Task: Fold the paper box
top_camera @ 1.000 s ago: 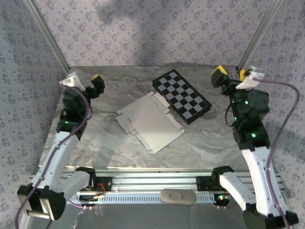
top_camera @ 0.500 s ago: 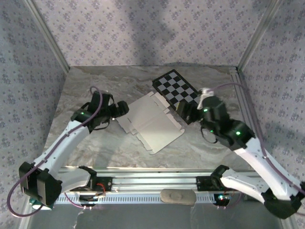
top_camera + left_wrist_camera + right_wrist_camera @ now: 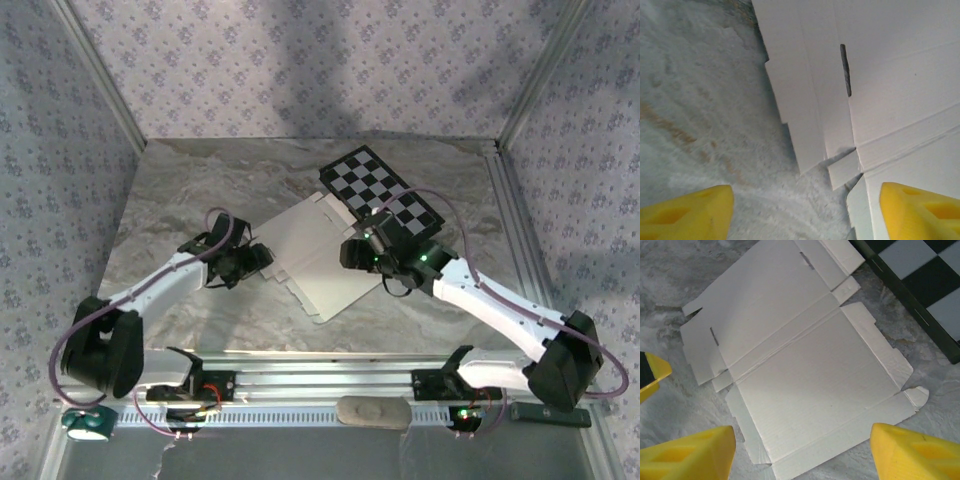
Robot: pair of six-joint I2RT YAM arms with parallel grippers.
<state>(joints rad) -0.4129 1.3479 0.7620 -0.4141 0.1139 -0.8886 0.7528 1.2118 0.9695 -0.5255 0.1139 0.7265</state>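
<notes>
Now the left end effector and right end effector have been swung to the unfolded box, both open and empty.

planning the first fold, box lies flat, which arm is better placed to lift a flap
Probably left. The left gripper, open, sits low at the stepped flap edge of the paper box, with that edge between its fingers. The right gripper, also open, hangs higher above the broad panel.

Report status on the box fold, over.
Left gripper open at paper box left flaps; right gripper open above it. Box flat, unfolded, white side up. Checkerboard close by its far edge.
</notes>
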